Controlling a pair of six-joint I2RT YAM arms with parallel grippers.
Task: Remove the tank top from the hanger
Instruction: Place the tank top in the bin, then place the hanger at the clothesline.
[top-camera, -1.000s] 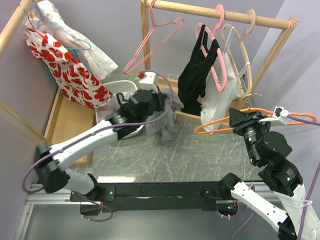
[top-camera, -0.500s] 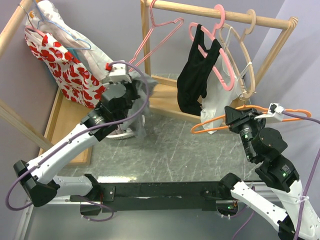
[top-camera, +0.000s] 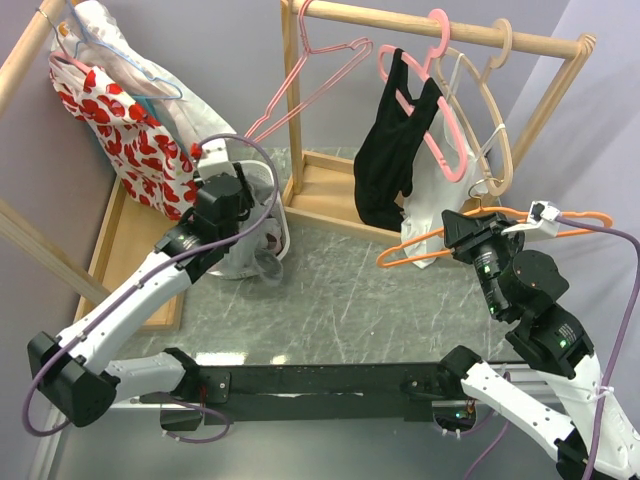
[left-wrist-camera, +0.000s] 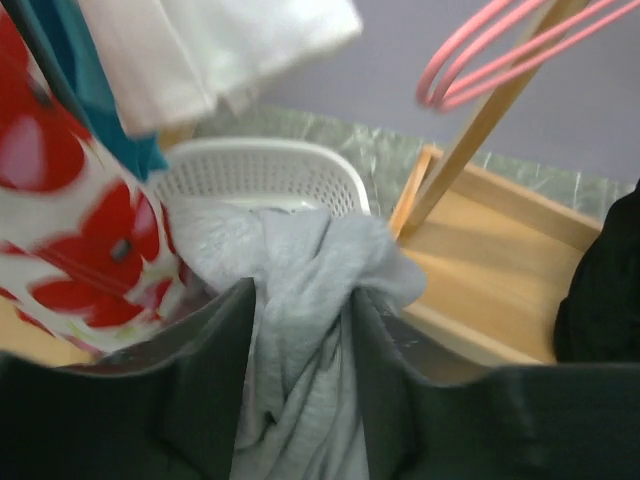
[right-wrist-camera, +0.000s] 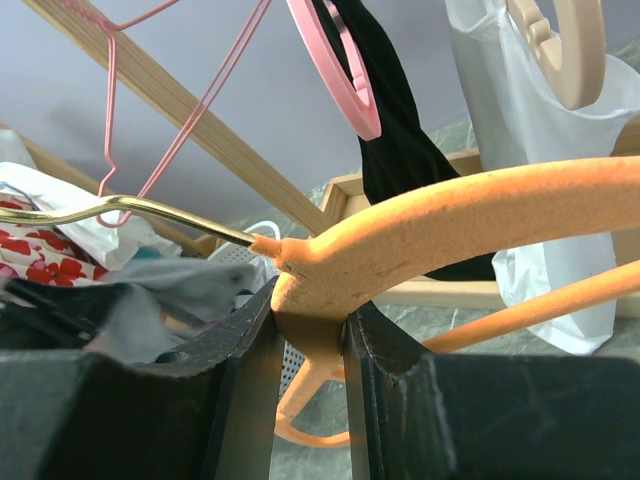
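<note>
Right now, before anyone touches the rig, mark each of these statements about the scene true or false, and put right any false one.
1. The right claw grips the orange hanger. True.
2. The grey tank top hangs on the orange hanger. False: that hanger is bare, and the tank top lies between the fingers of the left claw, over the white basket.
3. The black garment hangs on a pink hanger. True.
4. The white basket stands at the right side of the table. False: it stands at the left, beside the red-flowered garment.
</note>
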